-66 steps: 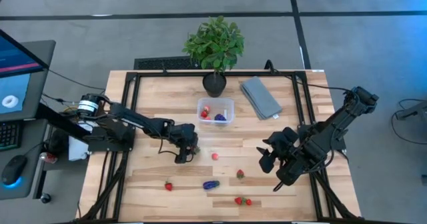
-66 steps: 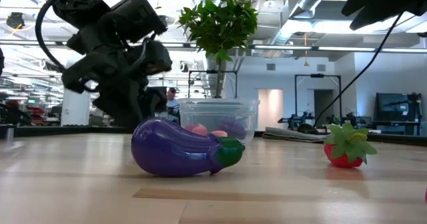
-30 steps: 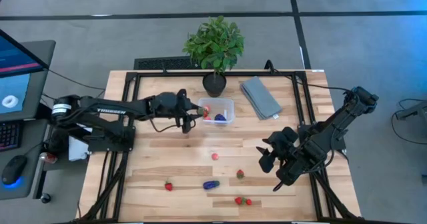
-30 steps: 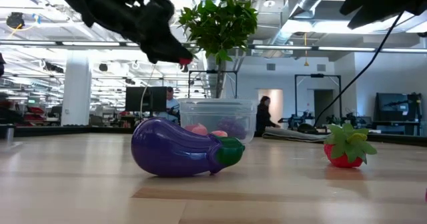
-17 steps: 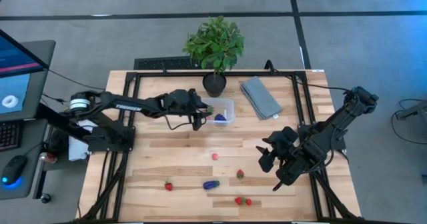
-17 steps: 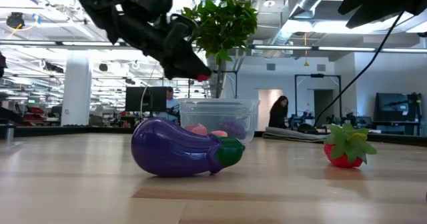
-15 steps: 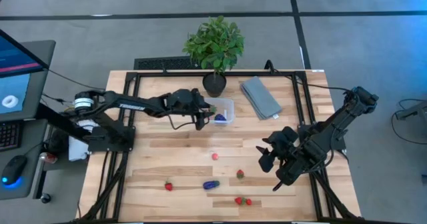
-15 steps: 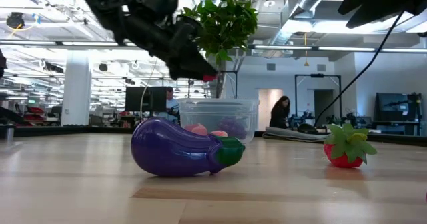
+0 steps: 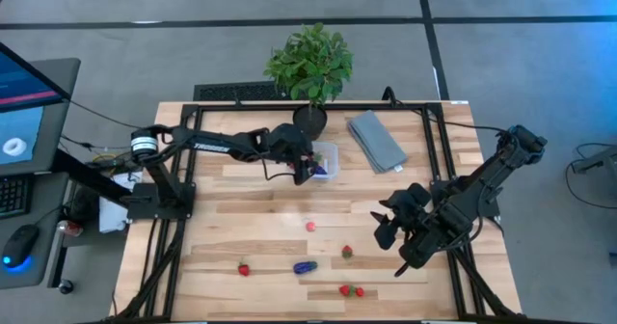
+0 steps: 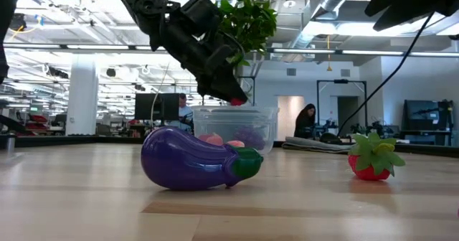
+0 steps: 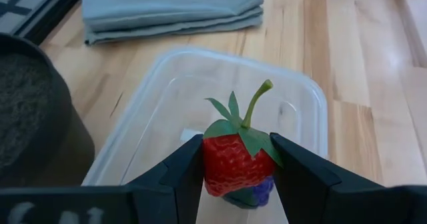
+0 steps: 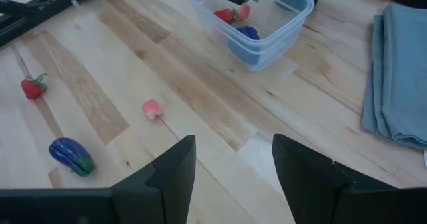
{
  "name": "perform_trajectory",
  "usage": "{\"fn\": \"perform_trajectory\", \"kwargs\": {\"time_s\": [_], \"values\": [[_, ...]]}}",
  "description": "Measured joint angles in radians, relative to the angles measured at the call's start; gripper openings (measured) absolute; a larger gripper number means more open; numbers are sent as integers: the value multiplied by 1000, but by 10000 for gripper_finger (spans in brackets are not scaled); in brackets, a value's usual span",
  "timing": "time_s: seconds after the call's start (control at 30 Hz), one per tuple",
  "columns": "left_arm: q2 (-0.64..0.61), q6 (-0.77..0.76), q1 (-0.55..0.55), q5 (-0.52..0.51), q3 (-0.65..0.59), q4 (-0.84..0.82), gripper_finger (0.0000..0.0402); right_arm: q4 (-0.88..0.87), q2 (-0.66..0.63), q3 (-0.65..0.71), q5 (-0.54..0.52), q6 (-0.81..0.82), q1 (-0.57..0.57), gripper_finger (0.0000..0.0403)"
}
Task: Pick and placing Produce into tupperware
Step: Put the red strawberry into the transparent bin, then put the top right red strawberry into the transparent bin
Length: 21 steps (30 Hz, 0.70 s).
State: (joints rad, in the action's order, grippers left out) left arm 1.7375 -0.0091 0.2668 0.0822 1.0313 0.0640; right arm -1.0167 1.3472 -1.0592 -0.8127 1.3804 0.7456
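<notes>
My left gripper (image 11: pixel 237 165) is shut on a red strawberry (image 11: pixel 233 159) with a green top. It hangs over the clear tupperware (image 9: pixel 331 160), whose rim (image 11: pixel 313 97) shows below the berry. A strawberry and a dark blue piece (image 12: pixel 245 33) lie inside the tub. My right gripper (image 9: pixel 390 229) waits open above the table's right half with nothing between its fingers. Loose produce lies on the near half: a pink piece (image 9: pixel 310 226), a purple eggplant (image 9: pixel 305 266) and strawberries (image 9: pixel 347 252), (image 9: pixel 243 268), (image 9: pixel 351 290). My left gripper pinches the strawberry's red body (image 11: pixel 217 165) between its two fingers, one on each side. The fingers slant down from the table's left. The berry is lifted clear above the tub's opening (image 10: pixel 235 99), its green top and stem pointing away from the gripper.
A leafy plant in a black pot (image 9: pixel 310 120) stands just behind the tupperware at the far edge. A folded grey cloth (image 9: pixel 376 141) lies to the tub's right. Bare wood lies between the tub and the loose produce.
My left gripper has travelled toward the table's right edge with the strawberry, from beside the tupperware's left end to over its opening, sinking a little and tipping further down. The berry stays pinched and clear of the tub.
</notes>
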Motion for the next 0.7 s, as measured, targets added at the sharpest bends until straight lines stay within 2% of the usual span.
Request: {"fn": "perform_trajectory", "kwargs": {"time_s": [0.37, 0.7], "values": [[0, -11, 10, -16, 1, -13, 157, -4, 0, 0, 0, -1, 0, 221], [0, -8, 10, -16, 1, -13, 194, -2, 0, 0, 0, -1, 0, 221]]}}
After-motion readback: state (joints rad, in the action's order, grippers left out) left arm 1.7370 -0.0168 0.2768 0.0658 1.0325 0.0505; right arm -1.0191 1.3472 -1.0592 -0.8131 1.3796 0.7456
